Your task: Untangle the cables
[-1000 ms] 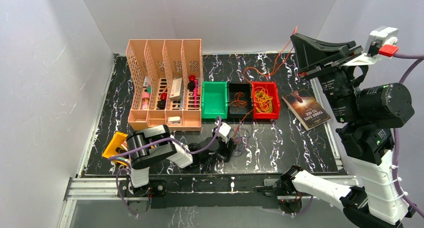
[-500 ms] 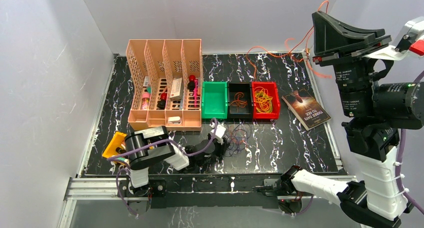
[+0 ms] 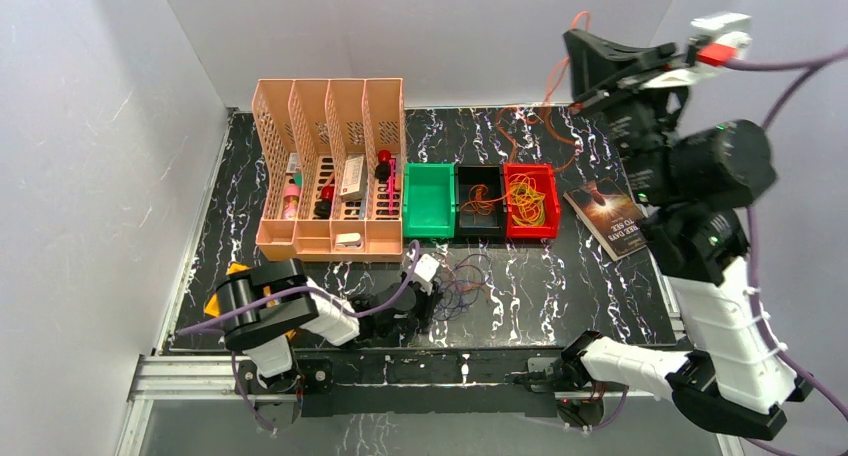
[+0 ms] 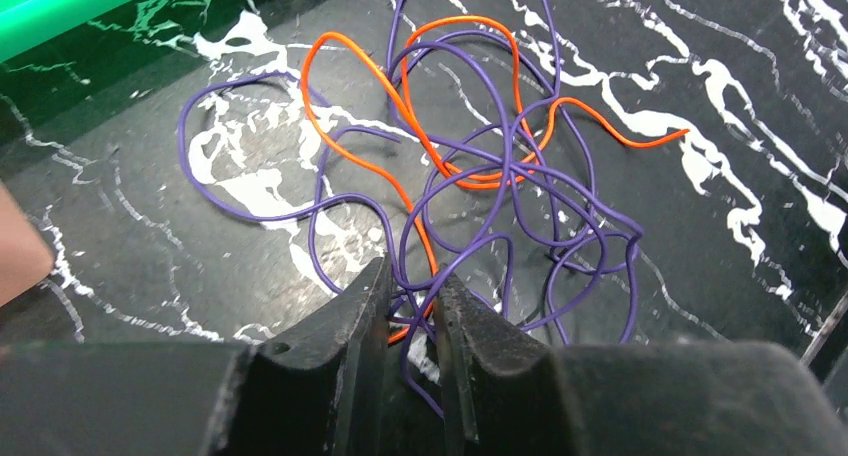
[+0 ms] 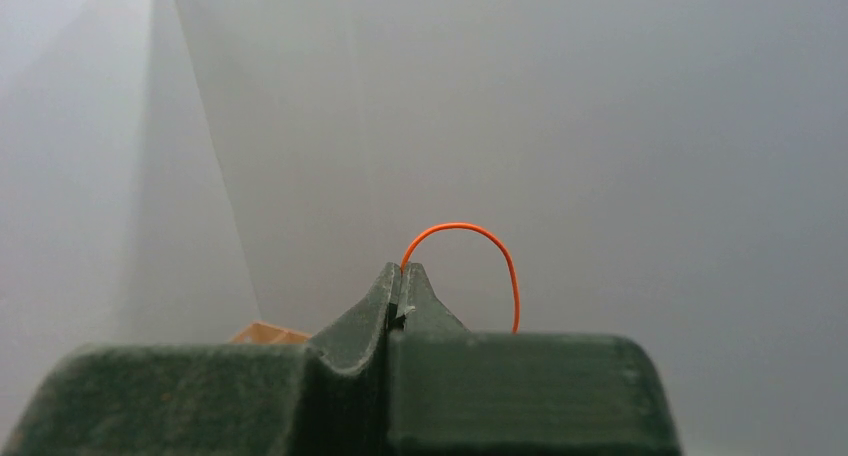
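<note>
A tangle of thin purple and orange cables (image 4: 470,166) lies on the black marble tabletop, in front of the bins (image 3: 462,281). My left gripper (image 4: 413,281) sits low at the tangle's near edge (image 3: 432,304). Its jaws stand a narrow gap apart, and purple and orange strands run through that gap. My right gripper (image 5: 402,268) is raised high near the back wall (image 3: 580,51). It is shut on one orange cable (image 5: 510,266), which arcs out of the fingertips and trails down to loops on the table behind the bins.
A peach file organiser (image 3: 330,166) stands at the back left. A green bin (image 3: 428,226), a black bin (image 3: 480,171) holding orange cables and a red bin (image 3: 550,211) holding yellow cables stand beside it. A book (image 3: 612,219) lies to the right, and a yellow object (image 3: 222,291) sits at the near left.
My left jaws have narrowed round the strands, and the left arm has drawn back toward the near left. My right arm has swung toward the back wall, pulling the orange cable along.
</note>
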`<state>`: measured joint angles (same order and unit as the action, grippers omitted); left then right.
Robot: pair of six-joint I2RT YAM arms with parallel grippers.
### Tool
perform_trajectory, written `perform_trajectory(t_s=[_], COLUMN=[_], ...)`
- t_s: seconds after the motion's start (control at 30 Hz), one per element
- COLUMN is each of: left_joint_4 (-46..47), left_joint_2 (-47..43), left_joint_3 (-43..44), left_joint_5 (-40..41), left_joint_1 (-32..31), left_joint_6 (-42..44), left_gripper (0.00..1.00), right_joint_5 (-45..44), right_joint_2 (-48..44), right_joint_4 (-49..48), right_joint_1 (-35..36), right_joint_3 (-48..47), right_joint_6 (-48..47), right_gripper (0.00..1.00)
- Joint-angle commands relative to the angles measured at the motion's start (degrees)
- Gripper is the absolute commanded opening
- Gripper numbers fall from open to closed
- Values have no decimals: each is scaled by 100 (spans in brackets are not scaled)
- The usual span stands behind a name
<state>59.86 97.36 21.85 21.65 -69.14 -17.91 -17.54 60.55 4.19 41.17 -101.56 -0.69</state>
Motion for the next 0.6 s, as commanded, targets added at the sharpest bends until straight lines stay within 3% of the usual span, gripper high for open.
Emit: perform_trajectory(t_s=[0.0,0.1,0.23,0.57], left_joint_4=[-730,-1113,-1670,-2290], left_joint_2=[-658,-1115,-1722,-2483], left_joint_3=[-168,-212,-195,-53], left_joint_5=[-26,31,318,462], left_joint_1=[-29,-53,-73,-73], left_joint_6=[212,237,247,332], left_gripper=[19,13,14,32], right_joint_5=[-417,-540,-514,-825], right_joint_2=[273,443,720,895], right_joint_4=[299,475,703,390], right_joint_1=[-1,3,-2,-2], right_joint_3=[214,380,516,1266], right_joint_6=[67,212,433,530], right_gripper=[0,0,0,0])
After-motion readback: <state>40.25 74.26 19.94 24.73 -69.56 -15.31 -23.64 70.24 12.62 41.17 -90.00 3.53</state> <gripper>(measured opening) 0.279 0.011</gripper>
